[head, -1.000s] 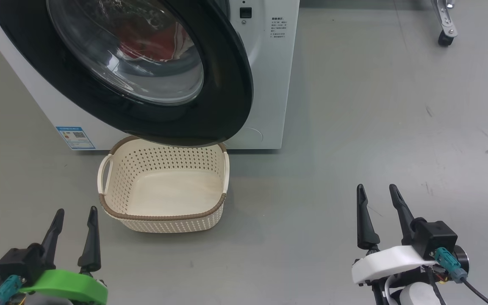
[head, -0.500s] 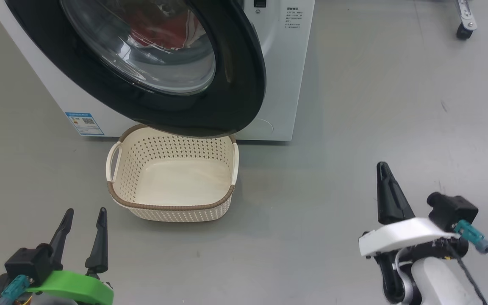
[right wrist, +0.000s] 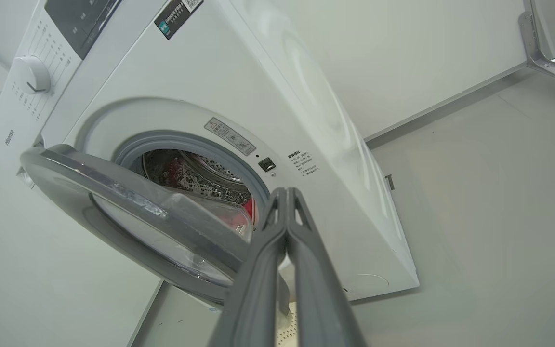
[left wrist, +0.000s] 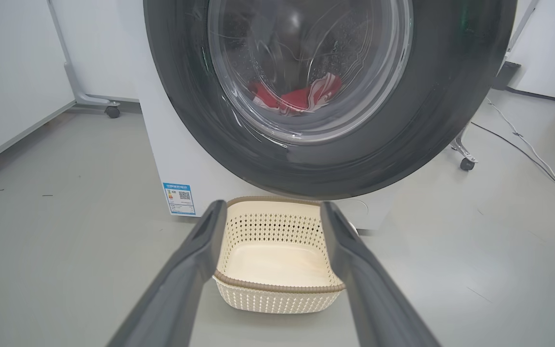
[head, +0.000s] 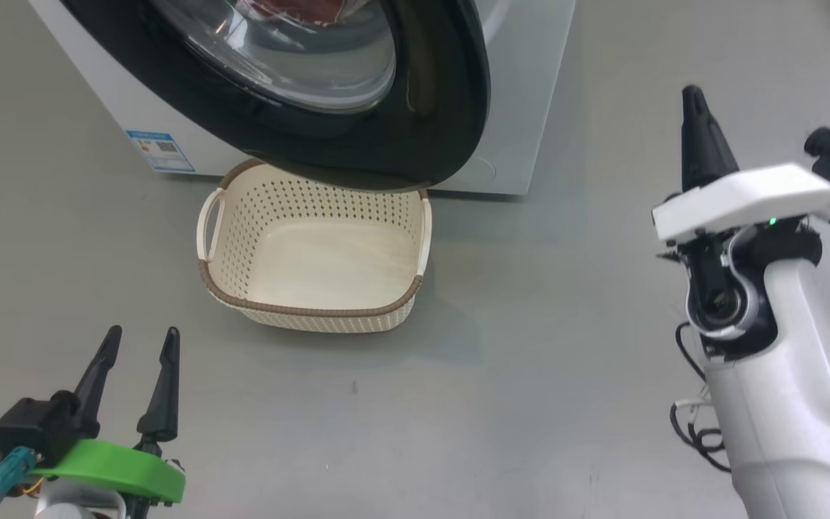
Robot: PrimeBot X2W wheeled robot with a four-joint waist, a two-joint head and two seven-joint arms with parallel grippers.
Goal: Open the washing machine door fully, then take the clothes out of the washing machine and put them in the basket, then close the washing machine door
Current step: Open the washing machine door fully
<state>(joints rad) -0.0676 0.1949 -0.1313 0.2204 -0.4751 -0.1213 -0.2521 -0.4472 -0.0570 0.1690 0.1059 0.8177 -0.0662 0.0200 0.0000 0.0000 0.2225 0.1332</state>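
Hanging ajar: the large round washing machine door (head: 328, 155), glossy black rim around bulging clear glass, stands part-open on the big white front-loading washing machine (head: 523, 94).
Its lower rim overhangs the back edge of the small cream perforated plastic basket (head: 314, 311), whose bare bottom shows. Bright red, white-trimmed clothes (left wrist: 297, 99) lie in the drum. Open grey floor (head: 566, 324) spreads rightward. The left gripper (head: 143, 333) has its jaws apart; the right gripper (head: 690, 97), raised, has its jaws pressed together on nothing.
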